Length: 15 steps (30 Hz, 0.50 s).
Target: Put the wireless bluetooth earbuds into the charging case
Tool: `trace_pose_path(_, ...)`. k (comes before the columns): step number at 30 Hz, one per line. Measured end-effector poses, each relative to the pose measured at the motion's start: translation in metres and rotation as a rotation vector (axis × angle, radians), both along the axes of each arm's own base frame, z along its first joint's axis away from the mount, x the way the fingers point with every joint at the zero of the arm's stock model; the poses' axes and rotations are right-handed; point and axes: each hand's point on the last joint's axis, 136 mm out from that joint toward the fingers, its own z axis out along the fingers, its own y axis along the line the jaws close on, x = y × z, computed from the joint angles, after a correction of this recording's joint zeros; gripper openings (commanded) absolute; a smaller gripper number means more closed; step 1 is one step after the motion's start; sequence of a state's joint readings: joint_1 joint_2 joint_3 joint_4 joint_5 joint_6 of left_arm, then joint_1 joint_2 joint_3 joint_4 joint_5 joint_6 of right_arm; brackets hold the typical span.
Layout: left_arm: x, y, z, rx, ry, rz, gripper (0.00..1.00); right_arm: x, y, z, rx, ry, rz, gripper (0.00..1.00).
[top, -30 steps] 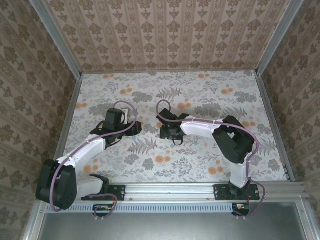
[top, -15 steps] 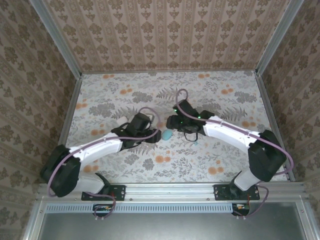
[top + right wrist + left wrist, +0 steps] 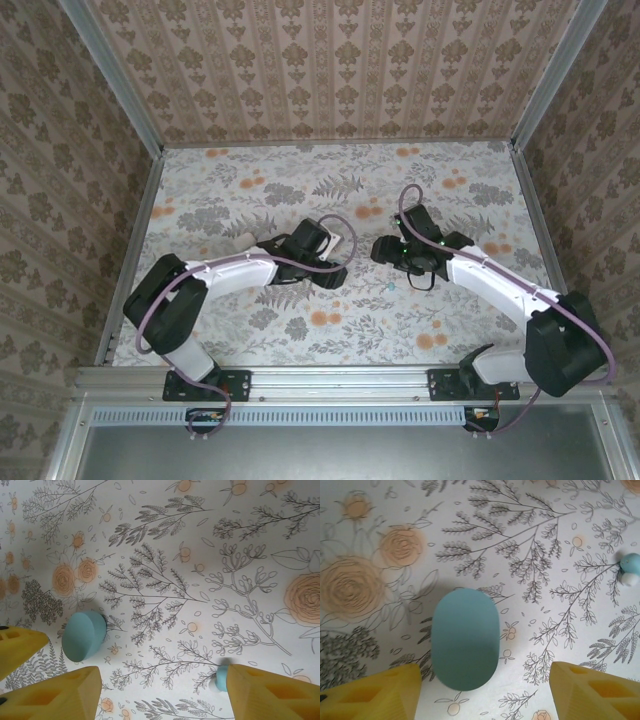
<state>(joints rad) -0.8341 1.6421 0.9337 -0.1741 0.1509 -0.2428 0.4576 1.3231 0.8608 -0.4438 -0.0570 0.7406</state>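
Your left tool (image 3: 485,677) is spread and empty. Its fingers flank the lower end of the teal oval charging case (image 3: 465,640), low centre in the wrist frame. Your right tool (image 3: 162,680) is also spread. A teal earbud (image 3: 220,677) lies on the counter (image 3: 200,555), lower right, partly hidden by the finger there.

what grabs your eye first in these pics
A closed teal charging case lies on the flowered table cover, framed by the open yellow fingers of the left end effector. A tiny teal earbud with a white tip lies off to the case's right. The right end effector, also open, hovers with that case off to its left.
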Motion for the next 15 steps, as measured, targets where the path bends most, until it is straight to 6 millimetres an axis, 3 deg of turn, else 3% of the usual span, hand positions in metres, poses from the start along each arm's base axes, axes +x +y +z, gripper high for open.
trace_pose_path(11,-0.001,-0.006,-0.034,0.082,0.04,-0.098,0.63,-0.002,0.0,-0.002,0.022,0.018,0.013,0.68)
trace_pose_path(15,0.0,-0.006,-0.036,0.091,0.03,-0.112,0.59,-0.003,0.002,-0.002,0.03,0.021,0.019,0.68)
